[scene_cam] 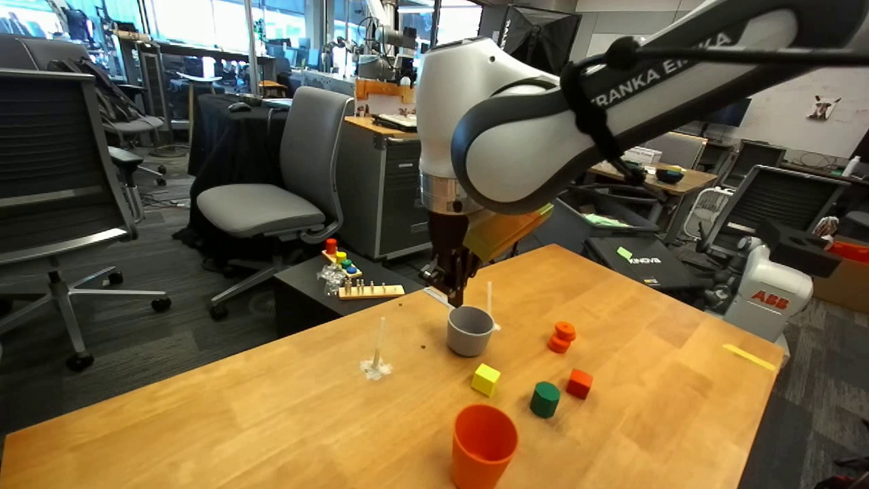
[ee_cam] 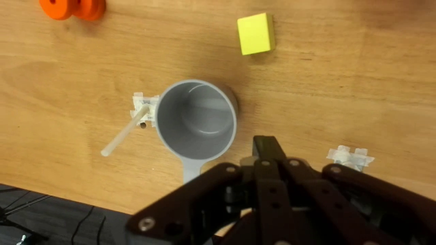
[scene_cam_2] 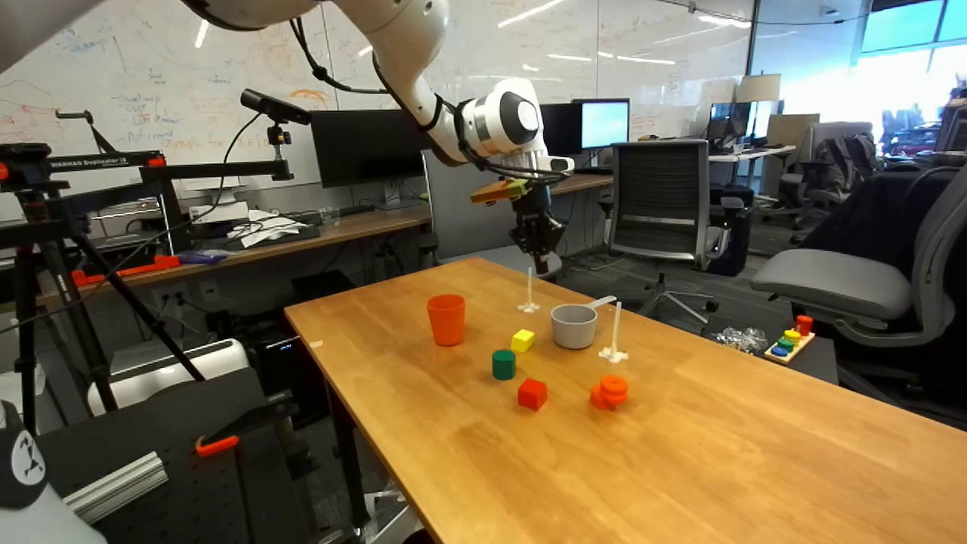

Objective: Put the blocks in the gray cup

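Wrist view: gripper (ee_cam: 268, 147), jaws together, hides gray cup (ee_cam: 197, 119) handle end. Orange discs (ee_cam: 59, 10), left, cut off; yellow block (ee_cam: 255, 34), right, whole.

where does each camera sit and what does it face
In an exterior view: raised, looking down across the wooden table toward a gray swivel chair; the white-and-black arm enters upper right, dark gripper near the middle.
In an exterior view: raised, facing across the table to a broad whiteboard; the arm enters upper left.
Wrist view: at the arm's end, looking down into the round gray cup; the gripper shows lower right.
Both exterior views share a tapered orange-red cup.
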Controlling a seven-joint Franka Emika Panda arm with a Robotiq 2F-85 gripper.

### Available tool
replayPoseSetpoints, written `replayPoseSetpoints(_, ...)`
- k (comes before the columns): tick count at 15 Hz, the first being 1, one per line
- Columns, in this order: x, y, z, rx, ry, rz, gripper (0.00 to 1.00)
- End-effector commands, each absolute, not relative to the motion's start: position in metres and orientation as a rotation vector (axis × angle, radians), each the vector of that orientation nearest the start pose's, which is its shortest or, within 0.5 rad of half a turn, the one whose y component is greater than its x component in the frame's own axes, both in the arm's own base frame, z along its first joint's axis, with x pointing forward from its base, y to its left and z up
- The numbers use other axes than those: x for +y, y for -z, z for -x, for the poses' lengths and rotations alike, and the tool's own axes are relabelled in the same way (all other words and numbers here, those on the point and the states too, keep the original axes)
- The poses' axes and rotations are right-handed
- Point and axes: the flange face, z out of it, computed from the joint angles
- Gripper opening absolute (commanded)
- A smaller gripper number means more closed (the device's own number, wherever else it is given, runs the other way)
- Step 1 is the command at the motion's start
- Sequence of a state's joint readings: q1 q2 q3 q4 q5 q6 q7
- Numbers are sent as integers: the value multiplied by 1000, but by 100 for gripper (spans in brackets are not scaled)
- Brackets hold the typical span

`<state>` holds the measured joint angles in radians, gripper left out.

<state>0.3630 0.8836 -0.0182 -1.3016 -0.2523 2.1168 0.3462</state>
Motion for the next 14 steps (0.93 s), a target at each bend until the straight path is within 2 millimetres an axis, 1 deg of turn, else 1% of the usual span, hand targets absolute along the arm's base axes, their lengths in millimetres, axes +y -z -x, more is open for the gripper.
replayPoseSetpoints(1,254,-223,-650,-294,-28,3386,27)
replayPoseSetpoints(2,254,-221,-638,-292,-63,3391,8)
replayPoseSetpoints(3,253,-219,-626,-289,-98,3395,33)
replayPoseSetpoints(5,244,-214,-604,-277,-160,3417,36)
replayPoseSetpoints(6,237,-211,-592,-269,-192,3434,42)
replayPoseSetpoints(7,229,-207,-581,-259,-217,3447,51)
replayPoseSetpoints(8,220,-205,-571,-246,-240,3465,58)
replayPoseSetpoints(9,213,-202,-563,-247,-270,3480,67)
replayPoseSetpoints(10,204,-200,-556,-242,-283,3503,73)
replayPoseSetpoints(11,196,-197,-551,-244,-294,3519,82)
replayPoseSetpoints(13,181,-191,-545,-266,-303,3535,95)
replayPoseSetpoints(14,174,-187,-545,-287,-296,3546,100)
